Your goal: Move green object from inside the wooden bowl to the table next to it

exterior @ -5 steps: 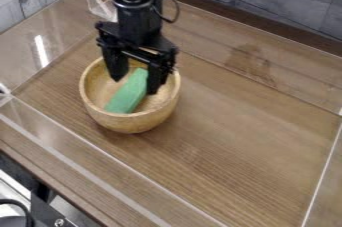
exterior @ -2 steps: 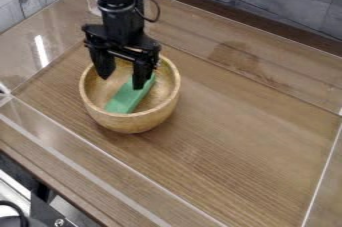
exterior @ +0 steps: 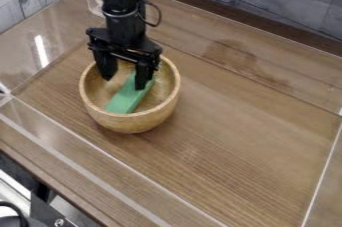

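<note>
The green object (exterior: 130,98) is a bright green bar lying slanted inside the wooden bowl (exterior: 150,118), which stands left of centre on the table (exterior: 241,141). My gripper (exterior: 127,75) hangs over the bowl's back half, open, its right black finger over the upper end of the green bar, its left one off to the bar's left. I cannot tell whether the fingers touch the bar. The black arm rises from the gripper to the top edge of the view.
Low clear acrylic walls (exterior: 34,121) run around the tabletop, close to the bowl on the left and front. Brown wood-grain surface stretches to the right of the bowl. A grey plank wall stands behind.
The gripper has shifted left and back across the bowl, from its right side to over the bar's upper end. It stays open. The green bar lies a little flatter in the bowl.
</note>
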Action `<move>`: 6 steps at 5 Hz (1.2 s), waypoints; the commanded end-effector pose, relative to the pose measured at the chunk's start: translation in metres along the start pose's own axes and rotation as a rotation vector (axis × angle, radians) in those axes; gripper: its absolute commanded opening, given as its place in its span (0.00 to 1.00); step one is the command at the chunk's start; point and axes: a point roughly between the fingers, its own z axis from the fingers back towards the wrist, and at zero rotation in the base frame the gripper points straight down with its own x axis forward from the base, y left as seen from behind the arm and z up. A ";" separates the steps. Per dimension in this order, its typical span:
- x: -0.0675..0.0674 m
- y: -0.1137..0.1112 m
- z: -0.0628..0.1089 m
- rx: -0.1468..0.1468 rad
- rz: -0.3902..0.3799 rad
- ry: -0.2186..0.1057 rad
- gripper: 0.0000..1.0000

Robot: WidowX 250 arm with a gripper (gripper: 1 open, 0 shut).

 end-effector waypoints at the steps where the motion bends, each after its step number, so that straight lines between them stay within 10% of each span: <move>1: 0.012 0.009 0.020 0.008 -0.020 -0.063 1.00; 6: 0.034 0.005 -0.014 0.009 0.086 -0.054 1.00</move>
